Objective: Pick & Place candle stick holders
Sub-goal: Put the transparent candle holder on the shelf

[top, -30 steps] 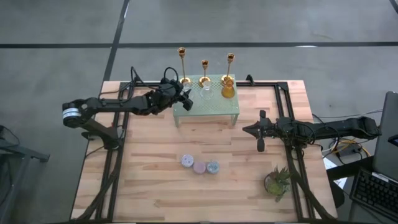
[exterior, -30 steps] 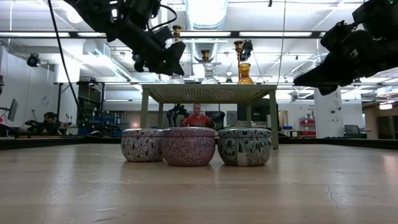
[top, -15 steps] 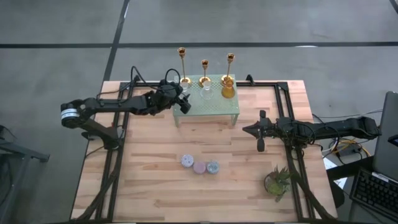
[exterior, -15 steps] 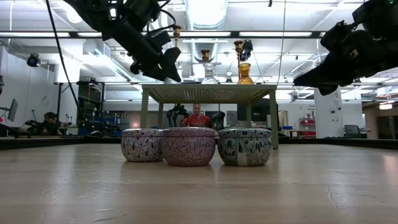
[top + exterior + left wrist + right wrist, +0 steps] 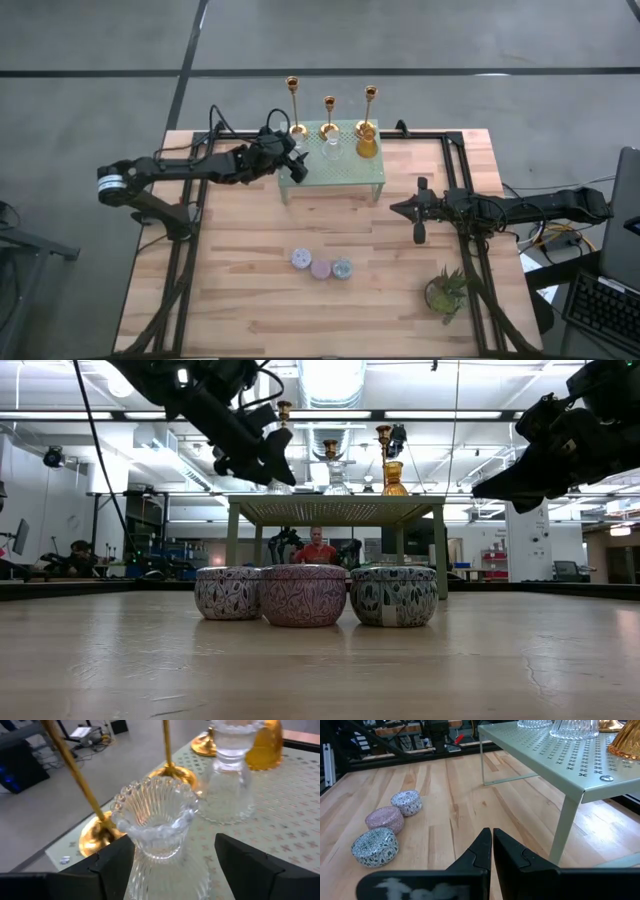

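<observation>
Three gold candlestick holders (image 5: 293, 100), (image 5: 328, 115), (image 5: 370, 105) stand on their round bases along the far edge of a pale green perforated stand (image 5: 340, 172). In the left wrist view two stems (image 5: 75, 770), (image 5: 166, 742) rise behind a fluted clear glass cup (image 5: 155, 817). My left gripper (image 5: 172, 865) is open at the stand's left end, its fingers either side of that glass cup's lower part; I see no touch. My right gripper (image 5: 393, 209) is shut and empty, hovering right of the stand.
A second glass holder (image 5: 230, 775) and an amber jar (image 5: 267, 745) stand on the stand too. Three small patterned tins (image 5: 320, 266) sit mid-table, and a potted plant (image 5: 445, 290) stands near the right front. People show in the room behind.
My left gripper has shifted a little at the stand's left end, dipping slightly and opening wider. The candlesticks and glasses have stayed in place.
</observation>
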You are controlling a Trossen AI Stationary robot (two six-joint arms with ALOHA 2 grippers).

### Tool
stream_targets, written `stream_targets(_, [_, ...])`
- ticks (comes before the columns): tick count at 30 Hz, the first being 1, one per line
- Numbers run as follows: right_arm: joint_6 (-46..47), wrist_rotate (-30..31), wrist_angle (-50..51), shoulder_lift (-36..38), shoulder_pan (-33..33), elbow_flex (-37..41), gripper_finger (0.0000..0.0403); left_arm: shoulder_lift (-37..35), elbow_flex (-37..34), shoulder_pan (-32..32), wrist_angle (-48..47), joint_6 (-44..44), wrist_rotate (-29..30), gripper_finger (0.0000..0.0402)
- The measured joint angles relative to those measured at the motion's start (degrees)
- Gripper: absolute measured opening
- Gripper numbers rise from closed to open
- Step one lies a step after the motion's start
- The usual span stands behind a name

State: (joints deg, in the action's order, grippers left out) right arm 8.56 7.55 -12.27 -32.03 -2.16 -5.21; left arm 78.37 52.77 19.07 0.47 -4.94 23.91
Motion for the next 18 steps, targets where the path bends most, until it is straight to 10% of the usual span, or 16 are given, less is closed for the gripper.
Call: stream_targets(18, [0.3, 0.0, 0.0, 0.0, 0.0, 0.0, 0.0013, -6.0, -0.5, -0.8, -8.9, -0.2, -1.4, 0.0298])
